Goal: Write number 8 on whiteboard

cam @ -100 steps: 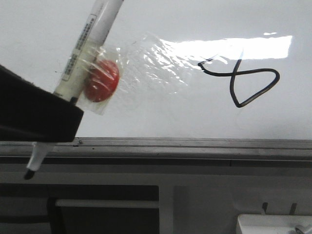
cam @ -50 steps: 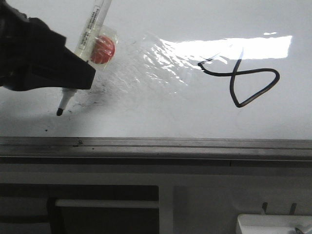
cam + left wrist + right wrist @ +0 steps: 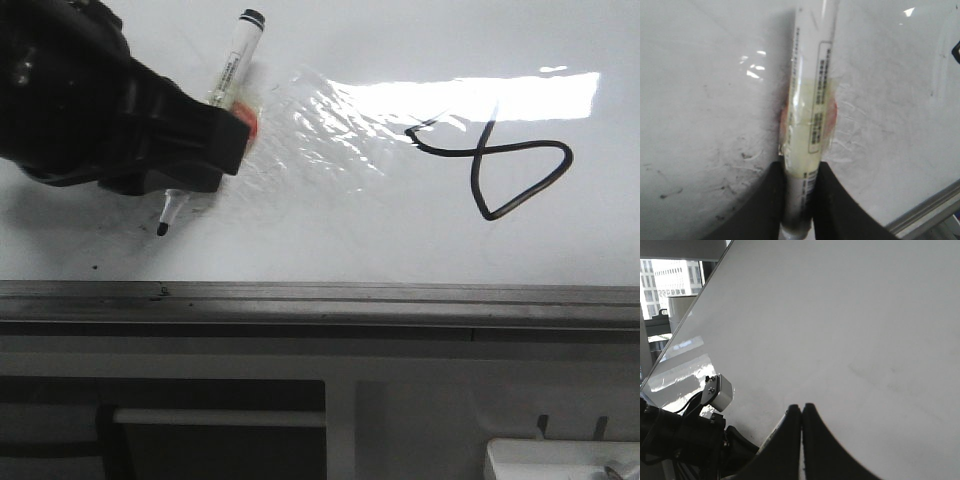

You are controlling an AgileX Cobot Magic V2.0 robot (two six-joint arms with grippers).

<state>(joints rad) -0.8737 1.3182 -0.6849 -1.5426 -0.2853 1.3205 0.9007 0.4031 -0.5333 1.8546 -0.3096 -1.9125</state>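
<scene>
A black hand-drawn number 8 (image 3: pixel 505 160), lying sideways with an open tail, marks the glossy whiteboard (image 3: pixel 380 240) at the right. At the board's left my left gripper (image 3: pixel 205 150) is shut on a white marker (image 3: pixel 232 60); the marker's black tip (image 3: pixel 162 229) points down at the board near its lower edge. The left wrist view shows the marker (image 3: pixel 810 100) clamped between the black fingers (image 3: pixel 770 200), with a taped reddish piece behind it. My right gripper (image 3: pixel 802 407) is shut on nothing, in front of bare board (image 3: pixel 865 330).
A grey metal rail (image 3: pixel 400 295) runs along the board's lower edge. A wrinkled shiny film patch (image 3: pixel 310 130) lies between the marker and the 8. Faint dark smudges (image 3: pixel 730 160) speckle the board around the marker. A white object (image 3: pixel 560 460) sits at the lower right.
My left gripper with the marker has risen from below the rail onto the board and shifted right. The marker tip now sits over the board's lower left. The 8 is unchanged.
</scene>
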